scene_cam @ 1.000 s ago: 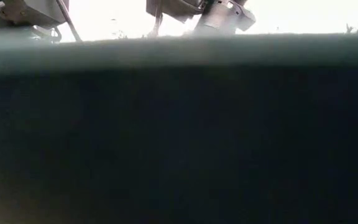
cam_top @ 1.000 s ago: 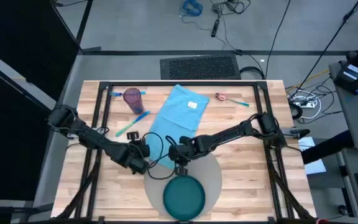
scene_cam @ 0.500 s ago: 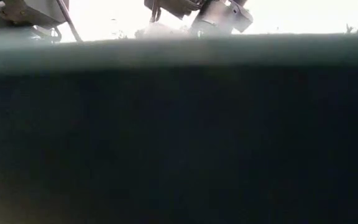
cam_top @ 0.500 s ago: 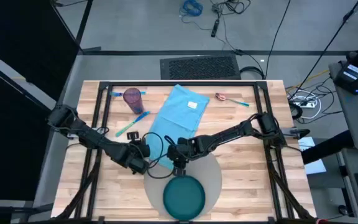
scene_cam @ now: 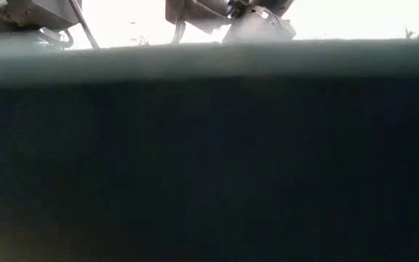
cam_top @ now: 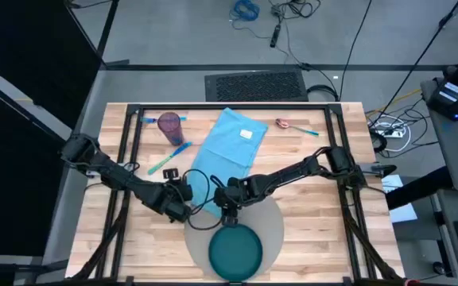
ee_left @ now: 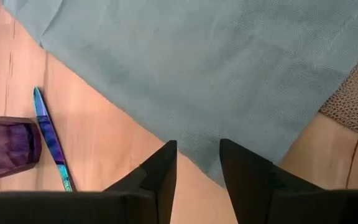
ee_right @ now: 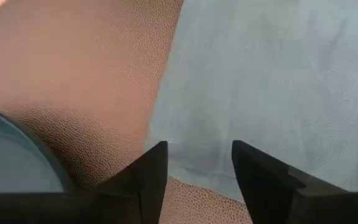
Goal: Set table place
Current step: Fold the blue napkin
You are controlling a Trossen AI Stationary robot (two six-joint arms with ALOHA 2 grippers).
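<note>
One table (cam_top: 308, 171). One grey placemat (cam_top: 273, 224) at six o'clock holds one plate (cam_top: 234, 253), so the setting has begun. One napkin (cam_top: 227, 155) overlaps the mat's rim. Two grippers, left (ee_left: 197, 163) and right (ee_right: 199, 163), hover narrowly parted and empty over its near edge, likely to lift it. One cup (cam_top: 170, 125) waits at eleven.

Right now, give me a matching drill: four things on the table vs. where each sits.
Things:
1. plate
2. napkin
3. purple cup
4. spoon

Places:
A. far left part of the table, next to blue-handled cutlery
B. on the grey placemat, at the near edge
C. far side, right of the napkin
D. centre, its near corner overlapping the placemat, below both grippers

Pairs: 1-B, 2-D, 3-A, 4-C
</note>
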